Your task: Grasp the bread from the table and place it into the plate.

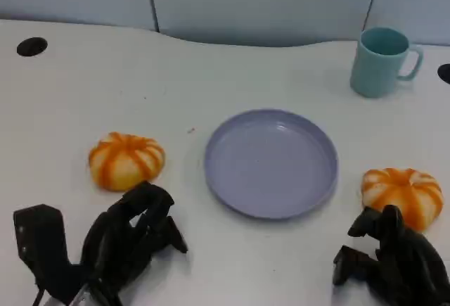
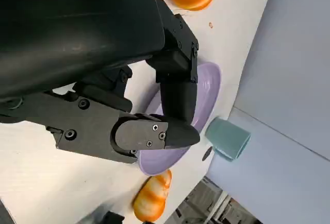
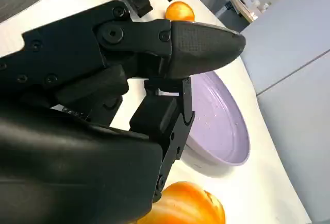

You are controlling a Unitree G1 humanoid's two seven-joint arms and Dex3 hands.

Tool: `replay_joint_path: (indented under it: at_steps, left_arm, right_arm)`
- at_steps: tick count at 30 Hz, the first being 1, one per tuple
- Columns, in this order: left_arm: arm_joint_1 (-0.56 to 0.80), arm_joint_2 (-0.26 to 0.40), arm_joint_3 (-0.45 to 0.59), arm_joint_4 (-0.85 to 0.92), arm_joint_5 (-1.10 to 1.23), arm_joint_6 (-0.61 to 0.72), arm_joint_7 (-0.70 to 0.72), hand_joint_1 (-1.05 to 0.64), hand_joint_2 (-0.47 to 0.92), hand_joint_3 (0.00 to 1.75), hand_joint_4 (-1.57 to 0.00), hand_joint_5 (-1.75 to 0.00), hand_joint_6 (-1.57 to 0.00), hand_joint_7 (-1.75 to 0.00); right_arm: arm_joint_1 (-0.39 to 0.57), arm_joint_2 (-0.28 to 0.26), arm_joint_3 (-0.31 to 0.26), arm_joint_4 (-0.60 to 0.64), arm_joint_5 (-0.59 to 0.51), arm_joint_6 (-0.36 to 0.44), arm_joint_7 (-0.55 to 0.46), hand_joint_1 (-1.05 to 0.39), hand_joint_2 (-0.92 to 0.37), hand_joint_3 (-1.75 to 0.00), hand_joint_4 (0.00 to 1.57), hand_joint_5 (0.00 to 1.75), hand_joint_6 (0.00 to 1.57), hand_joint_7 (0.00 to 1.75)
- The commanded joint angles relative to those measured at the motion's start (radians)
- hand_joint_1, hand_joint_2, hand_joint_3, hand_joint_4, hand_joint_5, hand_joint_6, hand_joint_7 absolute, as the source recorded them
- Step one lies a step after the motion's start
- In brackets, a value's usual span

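From the head view, a lavender plate (image 1: 271,163) sits mid-table with nothing on it, one orange-striped bread (image 1: 126,160) to its left and a second bread (image 1: 402,195) to its right, both on the white table (image 1: 211,74). The left hand (image 1: 133,232) rests just below the left bread, fingers loosely curled and holding nothing; the right hand (image 1: 390,253) sits against the near edge of the right bread (contact is hard to judge), fingers spread and grasping nothing. A teal mug (image 1: 381,60) stands far right. The right wrist view shows the bread (image 3: 185,203) under that hand, cut off by the frame edge.
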Motion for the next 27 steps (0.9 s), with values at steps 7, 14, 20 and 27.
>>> replay_joint_path:
  at_steps: [7,14,20,27]
  left_arm:
    - [0.000,0.011,0.004,-0.003,0.004,-0.006,0.003,-0.48,0.92,0.29,-0.79,-1.75,-0.58,-1.75]
    - [-0.007,0.019,0.006,0.008,0.000,-0.017,-0.020,-0.48,0.92,0.31,-0.79,-1.75,-0.58,-1.74]
    - [-0.040,0.064,-0.010,0.057,0.055,-0.132,-0.066,-0.53,0.92,0.32,-0.69,-1.74,-0.59,-1.46]
    - [-0.051,0.117,-0.044,0.039,0.231,-0.434,0.024,-0.42,0.92,0.26,-0.64,-0.88,-0.67,-0.16]
  right_arm:
    - [0.008,-0.008,-0.006,-0.013,0.004,0.015,-0.015,-0.44,-0.92,-0.52,1.18,1.32,1.03,1.22]
    - [0.007,-0.007,-0.006,-0.007,0.003,0.009,-0.012,-0.44,-0.92,-0.52,1.17,1.33,1.02,1.22]
    - [0.007,-0.005,-0.002,-0.003,0.000,0.002,-0.009,-0.45,-0.92,-0.52,1.17,1.33,1.01,1.23]
    - [0.002,0.011,0.004,-0.005,0.003,0.010,-0.022,-0.45,-0.92,-0.50,1.17,1.33,1.02,1.22]
